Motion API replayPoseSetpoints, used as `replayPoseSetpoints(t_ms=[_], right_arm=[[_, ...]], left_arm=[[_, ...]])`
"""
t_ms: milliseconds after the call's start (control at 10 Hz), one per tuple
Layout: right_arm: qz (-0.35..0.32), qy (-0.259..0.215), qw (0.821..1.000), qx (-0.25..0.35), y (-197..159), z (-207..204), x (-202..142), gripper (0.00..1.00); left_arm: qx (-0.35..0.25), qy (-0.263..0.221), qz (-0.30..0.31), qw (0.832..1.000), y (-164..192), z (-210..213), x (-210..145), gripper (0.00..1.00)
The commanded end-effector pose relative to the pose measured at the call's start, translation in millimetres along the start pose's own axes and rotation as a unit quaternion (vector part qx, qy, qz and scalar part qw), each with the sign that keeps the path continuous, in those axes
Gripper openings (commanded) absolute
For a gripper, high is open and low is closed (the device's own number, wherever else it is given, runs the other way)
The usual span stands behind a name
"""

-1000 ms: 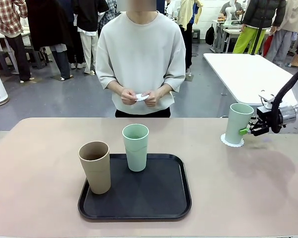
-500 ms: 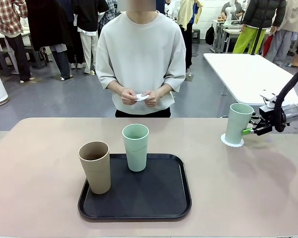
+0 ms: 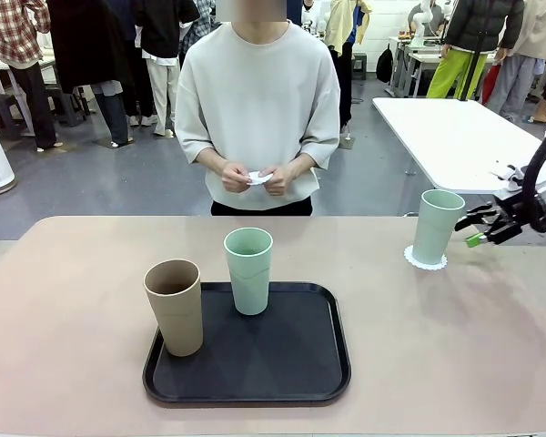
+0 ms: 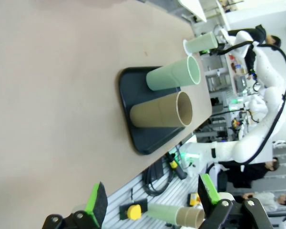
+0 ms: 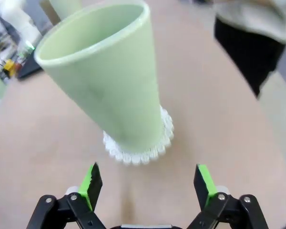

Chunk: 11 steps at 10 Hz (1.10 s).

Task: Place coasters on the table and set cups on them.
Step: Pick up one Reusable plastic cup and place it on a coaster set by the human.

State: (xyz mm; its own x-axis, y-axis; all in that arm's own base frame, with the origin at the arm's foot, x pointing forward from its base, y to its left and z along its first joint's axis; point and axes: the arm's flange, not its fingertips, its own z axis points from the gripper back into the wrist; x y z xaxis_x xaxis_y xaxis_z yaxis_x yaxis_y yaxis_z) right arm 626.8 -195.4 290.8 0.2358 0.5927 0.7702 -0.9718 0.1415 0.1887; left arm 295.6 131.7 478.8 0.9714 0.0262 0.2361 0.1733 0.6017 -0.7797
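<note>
- Right gripper [image 3: 476,229], right edge of the front view: fingers spread wide with nothing between them and a clear gap to the pale mint green tapered matte tumbler [image 3: 437,226].
- That tumbler stands upright on a small round white lacy paper coaster [image 3: 412,259], right of centre on the beige-pink matte desk [image 3: 73,319].
- Right wrist view agrees: the tumbler [image 5: 105,76] sits on the coaster [image 5: 143,153], whose scalloped rim shows around the base. The gripper [image 5: 147,186] stops short of both.
- Left gripper [image 4: 152,195]: fingers apart and empty, above the desk.
- Second pale mint green tumbler [image 3: 248,270] and tan-brown tapered matte tumbler [image 3: 175,307]: both upright on the black rounded-corner tray [image 3: 300,369], lower centre. Neither has a coaster under it.
- Person [image 3: 257,100], top centre, holds a further white coaster [image 3: 259,177] at waist height.
- Handling (judgement): the tumblers look light, stiff and smooth-walled, and tall on a narrow base, so tippy. Take them mid-wall, one finger each side. The coasters look thin, floppy and easily shifted, so lower a cup straight down.
- Against one second ago: the right gripper then stood just beside the tumbler's wall and has since drawn back toward the right edge. Tumblers, coaster and tray are unmoved.
</note>
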Motion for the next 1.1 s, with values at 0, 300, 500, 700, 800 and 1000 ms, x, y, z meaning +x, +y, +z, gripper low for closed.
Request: replayPoseSetpoints(t_ms=[0,300,500,700,800,1000], right_arm=[[-0.022,0.105,0.994,-0.026,45.3,17.3,37.3,1.0],[0.034,0.25,0.965,-0.068,119.1,37.2,113.7,1.0],[0.054,0.302,0.946,-0.108,160.7,44.6,160.6,1.0],[0.0,0.308,0.93,-0.198,189.2,48.5,203.7,1.0],[-0.039,0.298,0.923,-0.239,198.8,48.4,219.6,1.0],[-0.1,0.282,0.9,-0.317,204.1,49.4,238.6,1.0]], left_arm=[[-0.004,-0.004,-0.003,1.0,-0.1,0.4,0.1,1.0],[-0.004,-0.004,-0.003,1.0,-0.1,0.4,0.1,1.0],[-0.004,-0.004,-0.003,1.0,-0.1,0.4,0.1,1.0],[-0.004,-0.004,-0.003,1.0,-0.1,0.4,0.1,1.0],[-0.004,-0.004,-0.003,1.0,-0.1,0.4,0.1,1.0],[-0.004,-0.004,-0.003,1.0,-0.1,0.4,0.1,1.0]])
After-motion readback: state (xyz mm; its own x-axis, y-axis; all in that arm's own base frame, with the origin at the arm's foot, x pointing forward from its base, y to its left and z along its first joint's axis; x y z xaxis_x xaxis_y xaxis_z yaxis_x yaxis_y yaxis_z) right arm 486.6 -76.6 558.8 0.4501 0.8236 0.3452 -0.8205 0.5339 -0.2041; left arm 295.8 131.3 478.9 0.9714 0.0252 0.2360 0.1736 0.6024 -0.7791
